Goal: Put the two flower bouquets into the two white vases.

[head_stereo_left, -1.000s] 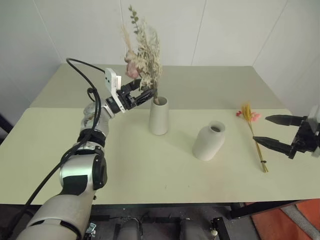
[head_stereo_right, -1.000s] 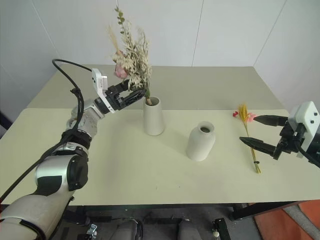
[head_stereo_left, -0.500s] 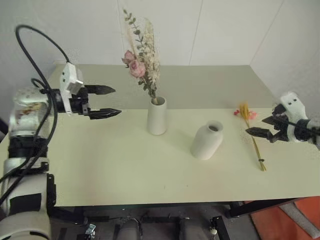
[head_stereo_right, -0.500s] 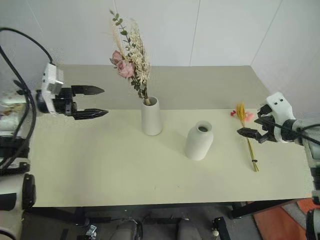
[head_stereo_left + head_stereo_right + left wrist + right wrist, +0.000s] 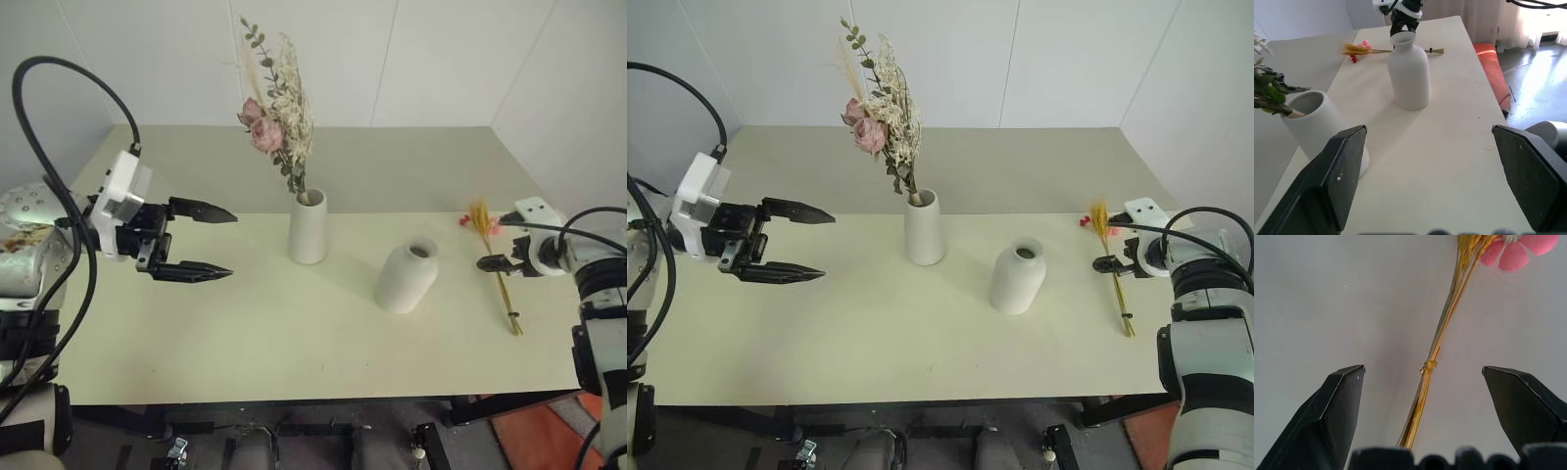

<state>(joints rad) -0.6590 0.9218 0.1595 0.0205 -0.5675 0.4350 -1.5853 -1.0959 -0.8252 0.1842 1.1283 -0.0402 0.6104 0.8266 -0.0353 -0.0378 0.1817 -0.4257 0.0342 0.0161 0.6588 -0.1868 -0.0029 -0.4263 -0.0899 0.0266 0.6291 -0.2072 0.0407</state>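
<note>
One wheat bouquet cut off, blooms clipped.

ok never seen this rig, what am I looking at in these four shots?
A two-armed humanoid robot at a cream table. Two shots come from its head camera, looking down; the other two from cameras on its wrists, looking along each gripper's black fingers. The bushy rose bouquet stands in the tall white vase. The rounder vase is empty. The slim wheat bouquet lies flat on the table. The left gripper is open and empty. The right gripper is open, straddling the wheat stems, holding nothing.
</note>
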